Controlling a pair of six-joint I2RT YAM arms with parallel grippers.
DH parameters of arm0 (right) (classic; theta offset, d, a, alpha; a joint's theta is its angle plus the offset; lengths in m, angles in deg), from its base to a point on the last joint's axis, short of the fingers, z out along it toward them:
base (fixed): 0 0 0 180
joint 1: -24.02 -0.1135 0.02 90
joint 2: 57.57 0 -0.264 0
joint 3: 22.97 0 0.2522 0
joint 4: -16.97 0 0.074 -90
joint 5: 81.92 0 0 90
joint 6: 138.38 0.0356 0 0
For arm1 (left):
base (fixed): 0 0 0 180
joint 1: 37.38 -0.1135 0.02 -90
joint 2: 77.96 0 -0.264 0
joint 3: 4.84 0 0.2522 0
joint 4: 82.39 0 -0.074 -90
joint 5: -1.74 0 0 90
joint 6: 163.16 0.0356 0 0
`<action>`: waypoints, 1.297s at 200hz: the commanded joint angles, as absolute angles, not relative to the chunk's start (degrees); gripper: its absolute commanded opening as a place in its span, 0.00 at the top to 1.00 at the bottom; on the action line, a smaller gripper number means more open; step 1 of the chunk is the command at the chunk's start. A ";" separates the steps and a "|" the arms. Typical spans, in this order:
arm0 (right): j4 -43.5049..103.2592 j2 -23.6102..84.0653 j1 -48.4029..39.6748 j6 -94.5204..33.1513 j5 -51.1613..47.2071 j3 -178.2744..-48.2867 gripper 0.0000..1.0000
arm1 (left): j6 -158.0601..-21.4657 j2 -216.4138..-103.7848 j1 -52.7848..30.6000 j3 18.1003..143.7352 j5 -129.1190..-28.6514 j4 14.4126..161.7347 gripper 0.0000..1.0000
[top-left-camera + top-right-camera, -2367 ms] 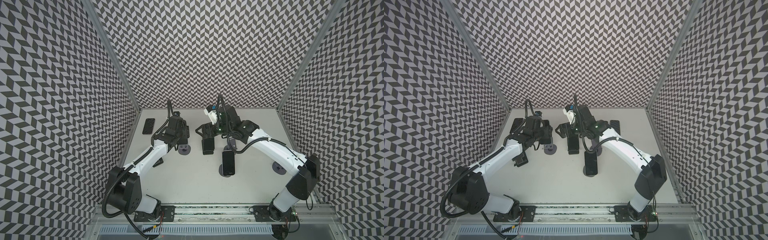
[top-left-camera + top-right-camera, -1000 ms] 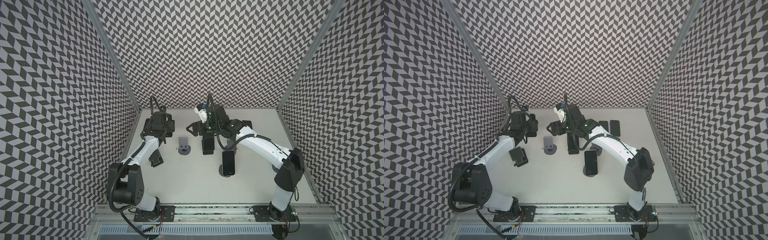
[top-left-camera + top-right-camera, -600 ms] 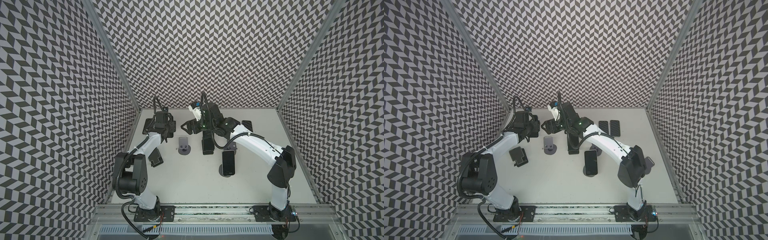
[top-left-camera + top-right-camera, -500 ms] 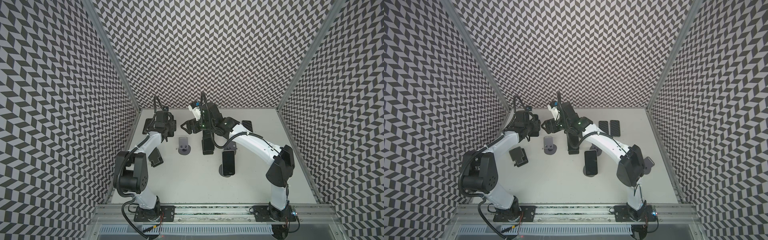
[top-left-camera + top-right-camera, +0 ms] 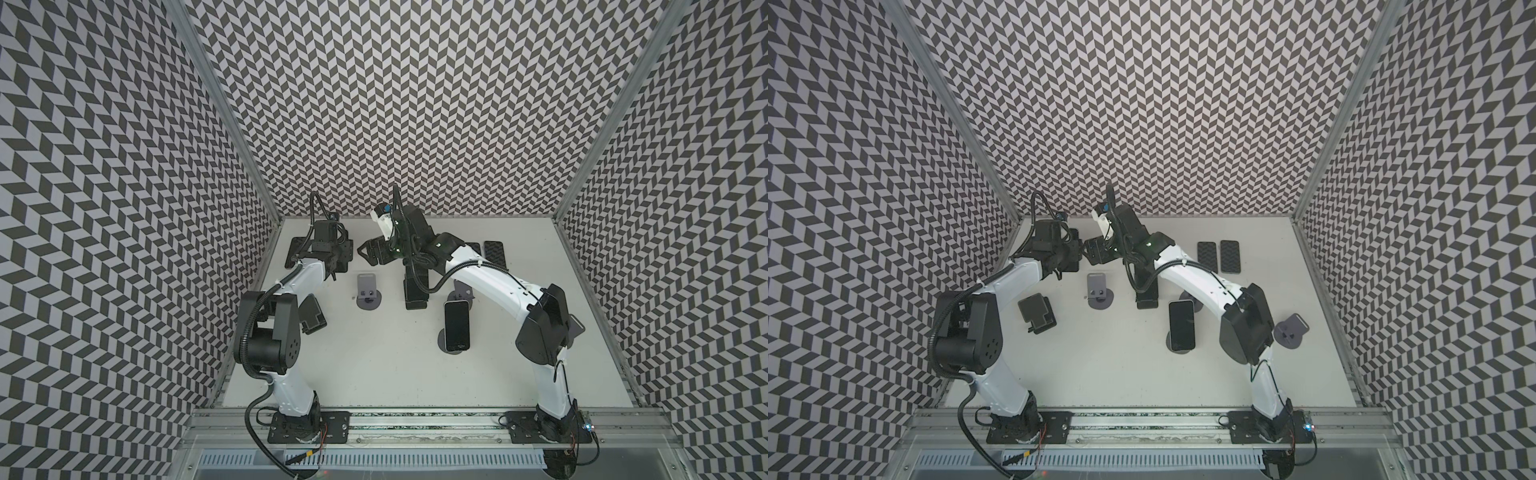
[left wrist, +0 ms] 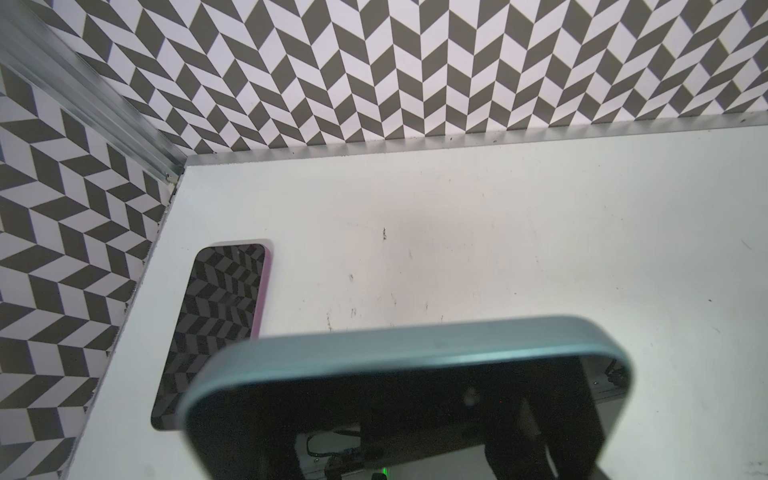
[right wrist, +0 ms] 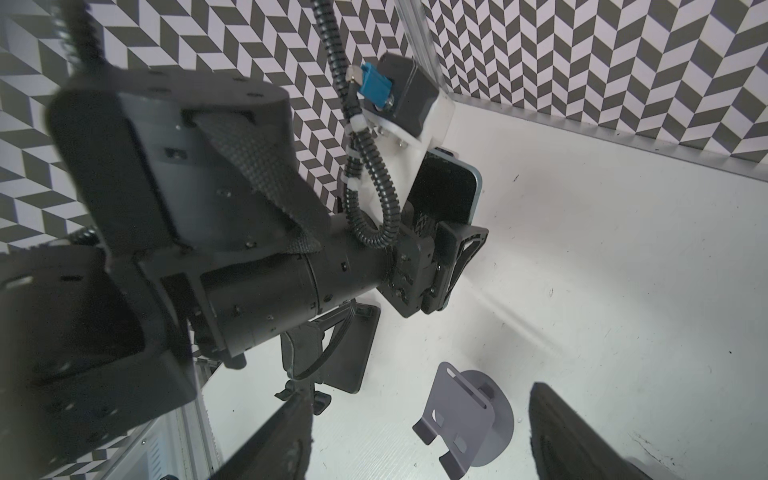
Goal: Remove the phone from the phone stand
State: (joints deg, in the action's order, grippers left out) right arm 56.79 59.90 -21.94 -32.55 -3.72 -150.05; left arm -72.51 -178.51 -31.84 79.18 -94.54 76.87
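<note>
Your left gripper (image 7: 440, 243) is clamped across the phone (image 7: 451, 195), the one with the blue-green edge. It holds the phone roughly upright at the far left of the table (image 5: 374, 365), well clear of the grey stand (image 5: 367, 291), which stands empty near the middle. Judging from that, the lift-out is done and you are in the carry-and-set-down step. The phone's lower end is hidden behind the gripper, so you cannot tell whether it touches the table yet. A purple-edged phone (image 6: 220, 316) lies flat just to the left of it, close to the left wall. The next move calls for tipping the held phone down onto the bare patch to the right of that one, keeping the two from overlapping. Spread the fingers only once the phone rests flat. Your right gripper (image 5: 374, 254) hangs with its fingers apart and nothing between them, just to the right of the left gripper and on the far side of the empty stand. The two wrists sit close together, so hold the right arm back or ease it away while the left one lowers, or they may knock each other. A second phone (image 5: 456, 326) leans in its own stand nearer to you on the right. Two more phones (image 5: 494, 254) lie flat at the far right.
</note>
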 commanded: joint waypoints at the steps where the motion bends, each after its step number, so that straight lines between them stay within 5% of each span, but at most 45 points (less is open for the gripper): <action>1: 56.40 61.03 -22.21 -32.44 -4.73 -151.85 0.21 | -71.14 -179.06 -33.62 82.45 -93.94 78.40 0.36; 259: 54.55 68.49 -23.53 -25.56 -10.92 -157.01 0.27 | -70.63 -196.03 -38.75 98.05 -92.32 64.52 0.37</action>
